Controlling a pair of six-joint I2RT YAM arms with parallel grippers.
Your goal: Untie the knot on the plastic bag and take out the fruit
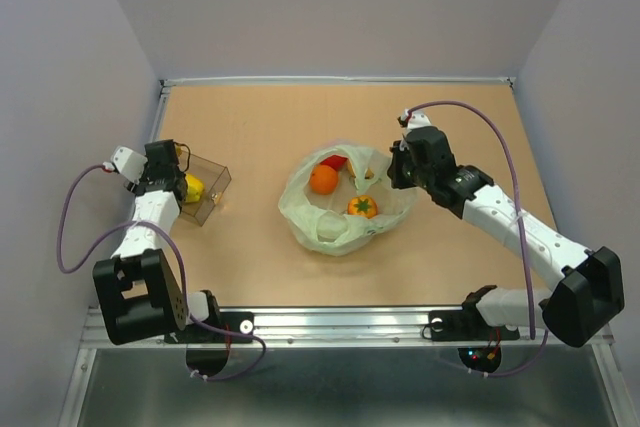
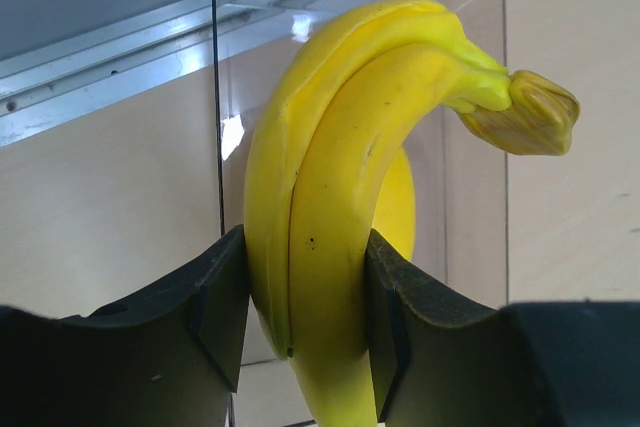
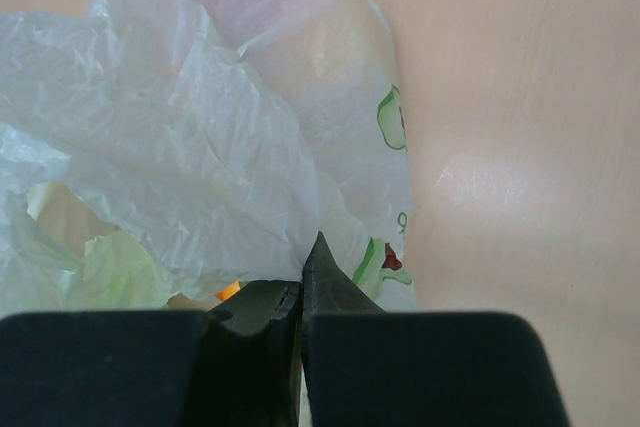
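A clear rigid box (image 1: 214, 180) is set on the left part of a light wooden table (image 1: 250, 267), turned at an angle to the table's edges. The table is enclosed on three sides by plain pale walls (image 1: 340, 7). A metal rail (image 1: 340, 323) is fixed along its near edge. Through the box's upright clear panel, another rail is seen.

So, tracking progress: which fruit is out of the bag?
The banana, gripped by the left gripper at the clear box, and another yellow fruit in the box; the others lie in the plastic bag.
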